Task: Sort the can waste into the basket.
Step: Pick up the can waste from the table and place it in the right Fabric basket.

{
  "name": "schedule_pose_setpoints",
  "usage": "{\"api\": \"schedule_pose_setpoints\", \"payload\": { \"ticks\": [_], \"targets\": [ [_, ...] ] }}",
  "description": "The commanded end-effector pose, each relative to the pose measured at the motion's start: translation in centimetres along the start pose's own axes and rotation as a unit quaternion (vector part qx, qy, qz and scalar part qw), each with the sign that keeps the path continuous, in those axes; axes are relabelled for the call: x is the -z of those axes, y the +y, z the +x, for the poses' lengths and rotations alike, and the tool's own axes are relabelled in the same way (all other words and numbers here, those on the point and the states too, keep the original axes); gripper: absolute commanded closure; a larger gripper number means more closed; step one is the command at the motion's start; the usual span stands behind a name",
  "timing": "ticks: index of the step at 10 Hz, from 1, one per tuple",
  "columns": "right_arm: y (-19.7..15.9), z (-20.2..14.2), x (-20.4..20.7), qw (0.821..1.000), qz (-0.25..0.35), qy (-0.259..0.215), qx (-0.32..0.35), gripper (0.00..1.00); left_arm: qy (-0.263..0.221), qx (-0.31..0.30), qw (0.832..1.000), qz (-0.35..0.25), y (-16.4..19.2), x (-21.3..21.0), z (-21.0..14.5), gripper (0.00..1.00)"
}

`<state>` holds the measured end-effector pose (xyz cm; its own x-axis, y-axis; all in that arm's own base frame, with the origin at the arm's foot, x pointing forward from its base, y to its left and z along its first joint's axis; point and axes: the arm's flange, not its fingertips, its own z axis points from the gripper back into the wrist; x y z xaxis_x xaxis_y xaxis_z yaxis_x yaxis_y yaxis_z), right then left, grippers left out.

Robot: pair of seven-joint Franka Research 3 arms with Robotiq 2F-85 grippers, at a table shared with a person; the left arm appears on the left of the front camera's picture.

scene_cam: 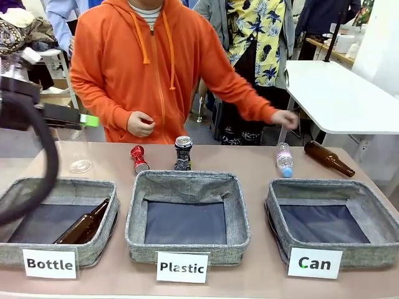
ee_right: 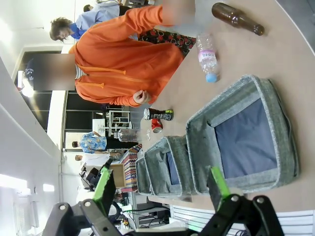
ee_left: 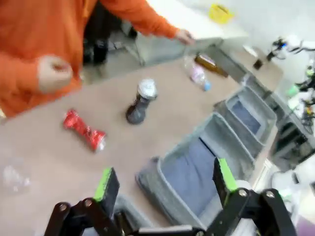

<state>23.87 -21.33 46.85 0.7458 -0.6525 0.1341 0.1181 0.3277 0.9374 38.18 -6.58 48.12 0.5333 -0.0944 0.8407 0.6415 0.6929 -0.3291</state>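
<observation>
My left gripper (ee_left: 165, 179) and right gripper (ee_right: 162, 184) both hang spread, empty. The red can (scene_cam: 138, 158) and dark can (scene_cam: 182, 152) sit far-centre; the Can basket (scene_cam: 374, 252) is near right. They look light, dented, slick: I'd pinch each waist.

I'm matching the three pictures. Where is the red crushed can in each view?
Front view: red can, centre-left, just beyond the middle basket.
Left wrist view: red can, left of centre.
Right wrist view: red can, near the centre.
Shared landmark: the dark can beside it.
</observation>
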Motion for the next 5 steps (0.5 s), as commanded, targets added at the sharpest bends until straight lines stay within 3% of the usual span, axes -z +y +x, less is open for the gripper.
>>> {"api": "schedule_pose_setpoints", "payload": {
  "ticks": [1,4,5],
  "targets": [
    [0.1,0.4,0.0,1.0,0.014,-0.006,-0.01,0.0,0.026,-0.042,0.999,-0.015,1.2,-2.4,0.2,0.0],
    [0.1,0.4,0.0,1.0,0.014,-0.006,-0.01,0.0,0.026,-0.042,0.999,-0.015,1.2,-2.4,0.2,0.0],
    [0.1,0.4,0.0,1.0,0.014,-0.006,-0.01,0.0,0.018,-0.026,0.999,-0.005,1.1,-0.7,-0.3,0.0]
  ]
}}
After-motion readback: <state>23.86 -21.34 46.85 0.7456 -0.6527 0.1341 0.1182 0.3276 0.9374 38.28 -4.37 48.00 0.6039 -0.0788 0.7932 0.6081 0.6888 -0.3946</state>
